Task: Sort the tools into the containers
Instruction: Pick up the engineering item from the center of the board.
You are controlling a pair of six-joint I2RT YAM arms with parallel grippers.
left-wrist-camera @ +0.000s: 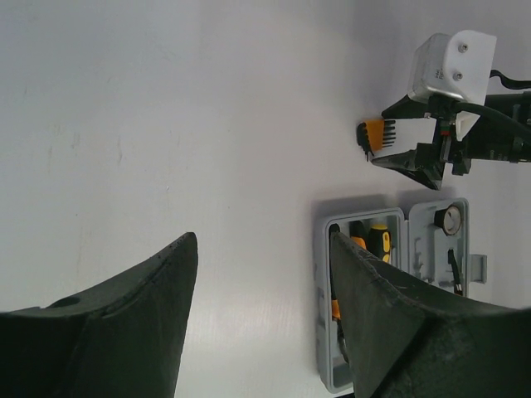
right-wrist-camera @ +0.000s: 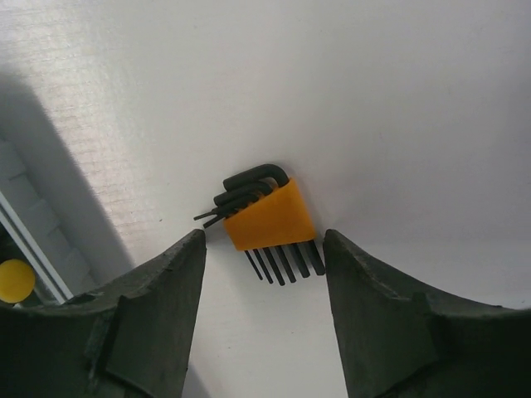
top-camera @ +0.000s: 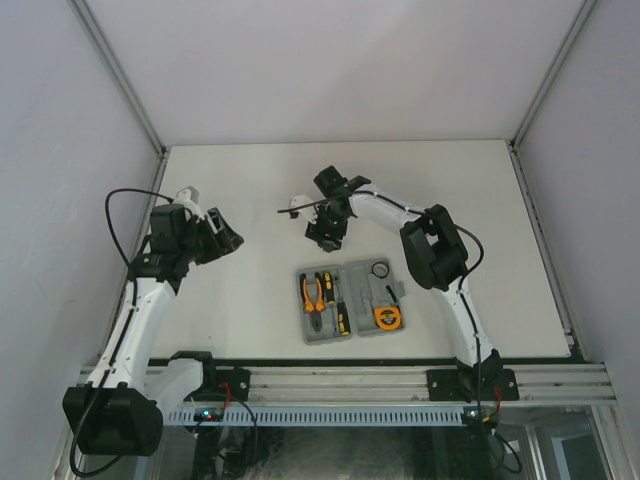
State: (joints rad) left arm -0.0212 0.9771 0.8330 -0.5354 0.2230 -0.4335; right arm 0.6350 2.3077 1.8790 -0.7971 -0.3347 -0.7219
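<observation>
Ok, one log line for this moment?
stage: pre-grasp | right end effector: open, astride hex key set on table | left end effector: open, empty | case: open

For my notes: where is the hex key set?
In the right wrist view the hex key set lies between the right hand's open fingers, beyond the grey case.

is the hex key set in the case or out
Out: the hex key set lies on the table outside the grey case, framed by the open right gripper.
</observation>
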